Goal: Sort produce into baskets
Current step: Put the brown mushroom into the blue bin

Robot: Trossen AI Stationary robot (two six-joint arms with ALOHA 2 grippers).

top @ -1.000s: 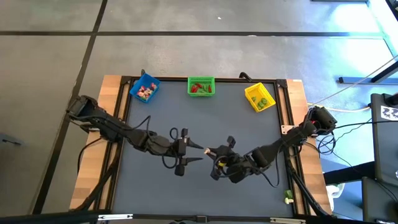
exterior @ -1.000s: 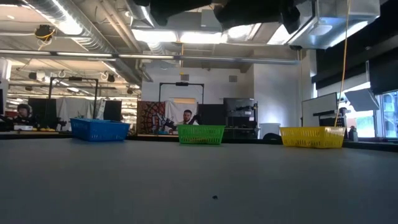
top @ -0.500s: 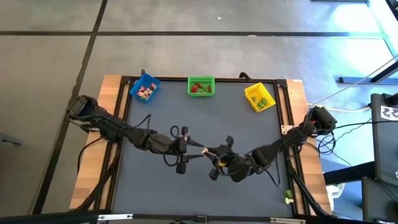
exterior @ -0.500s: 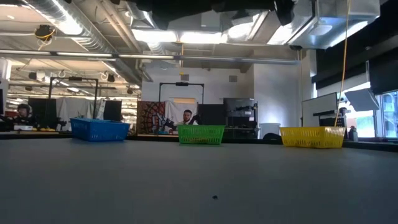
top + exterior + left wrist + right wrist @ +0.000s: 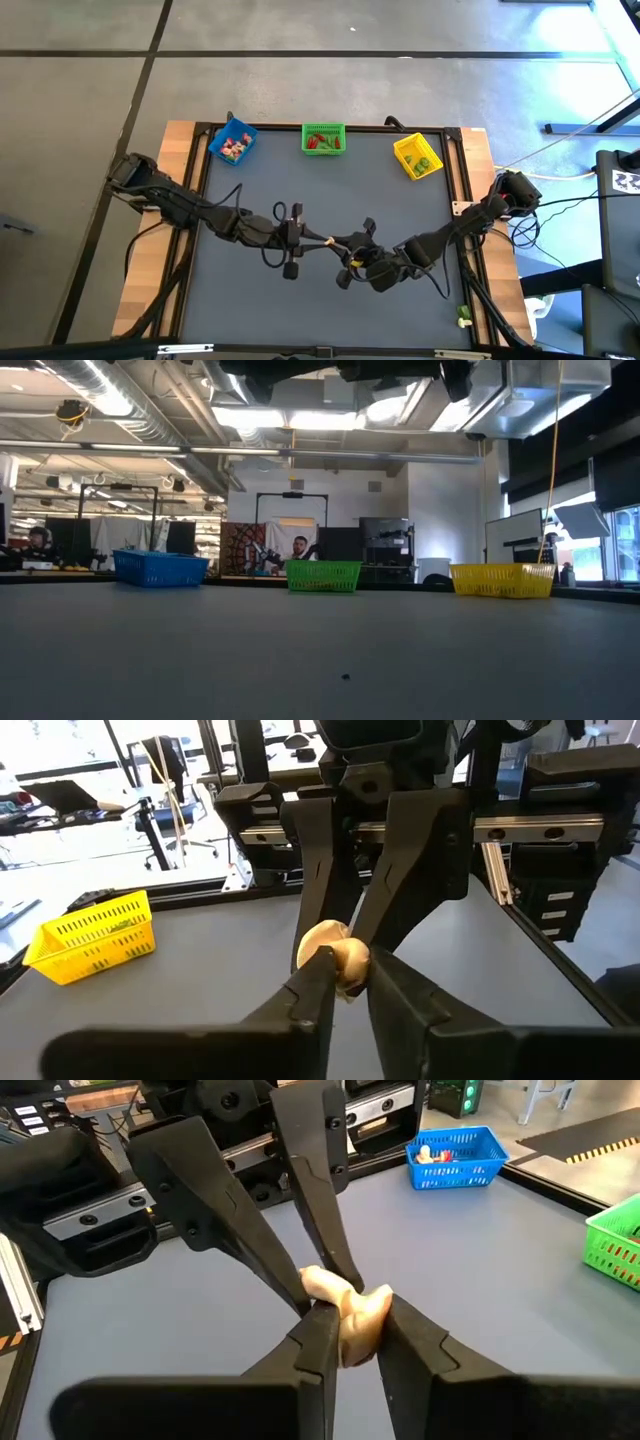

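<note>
Around my station: grey concrete floor (image 5: 90, 150) with dark seams. Beyond my table (image 5: 320, 650), an open workshop with ceiling ducts (image 5: 120, 390), bright strip lights (image 5: 290, 418), white back wall (image 5: 330, 490), black equipment racks (image 5: 290, 525), monitors (image 5: 70, 538), and a seated person (image 5: 301, 548) in the distance.

I can't read any text, label, brand or number from here. The only mark I spot is a black-and-white patterned tag (image 5: 626, 181) on the equipment beside the desk (image 5: 330, 200), far too small to make out.
</note>
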